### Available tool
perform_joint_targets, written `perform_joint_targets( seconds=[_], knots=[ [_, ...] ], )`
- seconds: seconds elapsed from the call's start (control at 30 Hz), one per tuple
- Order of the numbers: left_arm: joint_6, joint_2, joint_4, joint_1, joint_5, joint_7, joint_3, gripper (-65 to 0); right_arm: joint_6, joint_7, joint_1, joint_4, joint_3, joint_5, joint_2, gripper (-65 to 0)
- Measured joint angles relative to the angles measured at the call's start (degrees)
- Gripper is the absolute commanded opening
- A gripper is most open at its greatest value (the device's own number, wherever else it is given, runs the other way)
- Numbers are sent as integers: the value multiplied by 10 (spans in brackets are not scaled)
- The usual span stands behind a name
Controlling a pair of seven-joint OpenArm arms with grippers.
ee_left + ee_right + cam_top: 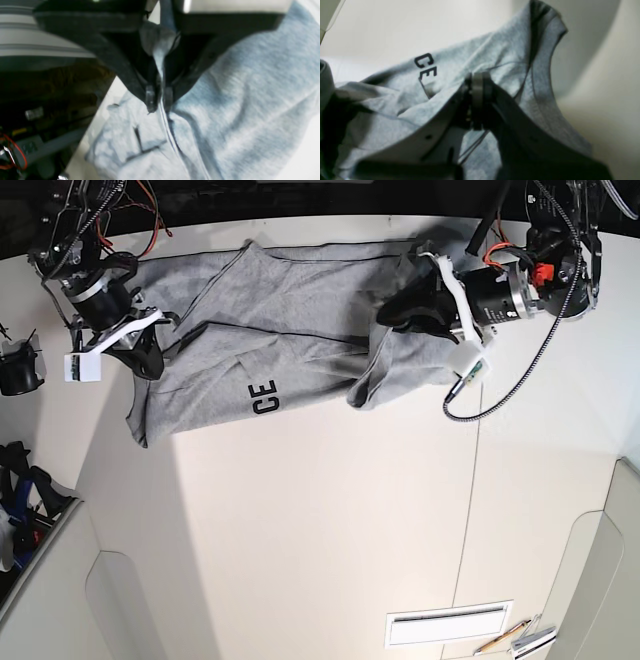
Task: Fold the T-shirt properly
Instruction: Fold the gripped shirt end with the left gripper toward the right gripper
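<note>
Left wrist view: the left gripper [160,98], a pair of dark tapered fingers with small pale tips, is clenched on a thin bunched fold of the light heather-grey cotton T-shirt [240,100]. The fabric passes up between the two fingers and gathers above them. Below the fingertips, a dark stitched hem line runs down the cloth. A black printed stroke shows on the fabric at lower left. The white table surface [105,110] lies under the garment, and its edge runs diagonally at left.

Right wrist view: the right gripper [478,86], dark with blunt fingertips, is shut and empty above the T-shirt [510,57]. The cloth lies creased on the table below the tip. The black block capitals "CE" [425,66] are printed on the fabric left of the tip.

Base view: the T-shirt [290,310] lies spread and creased across the far part of the white table [320,530]. The left gripper [392,312] grips its right-hand portion, where the cloth is bunched. The right gripper [150,360] is shut and empty above its left-hand edge. The letters [265,397] face the near edge of the garment.
</note>
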Motion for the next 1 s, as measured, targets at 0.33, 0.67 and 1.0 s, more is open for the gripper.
perform_joint_targets(
  seconds=[0.33,0.67,1.0],
  knots=[
    [0,0,-2,-1,103,-96,73,-650,0,0,0,0,0,0,0,-650],
    [2,0,-6,-1,24,-107,73,-249,1,0,0,0,0,-1,7,-383],
    [2,0,-6,-1,-14,-107,72,-248,-2,4,31,0,38,-10,65,-251]
  ],
)
